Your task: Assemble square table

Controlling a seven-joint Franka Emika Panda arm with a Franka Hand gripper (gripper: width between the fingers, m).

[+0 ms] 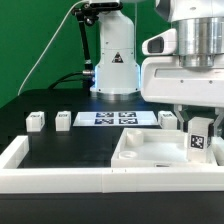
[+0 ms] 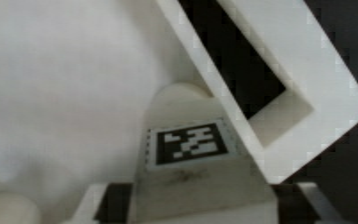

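A leg (image 1: 197,140) (image 2: 194,146) – short, white, tagged face showing to both cameras – is upright between the fingers (image 2: 108,203), which are opening on its two sides. The gripper (image 1: 197,124) (image 2: 194,202) is letting go of the leg and is gripping nothing else.

The leg is sitting over the corner of the square slab (image 1: 148,150) (image 2: 51,90) at the exterior view's right; whether its lower end is touching the slab, I cannot tell. The slab is lying flat, tucked against the inside of the border wall (image 1: 50,176).

Three loose legs are standing further back on the black table (image 1: 60,145) – two (image 1: 36,121) (image 1: 64,119) toward the exterior view's left, well apart from the slab, and one (image 1: 167,118) just behind the slab. The marker board (image 1: 112,119) is lying flat between them.

The arm's base (image 1: 115,62) is rising behind the marker board. A green backdrop (image 1: 40,40) is filling the room behind, with a white cable trailing down across it.
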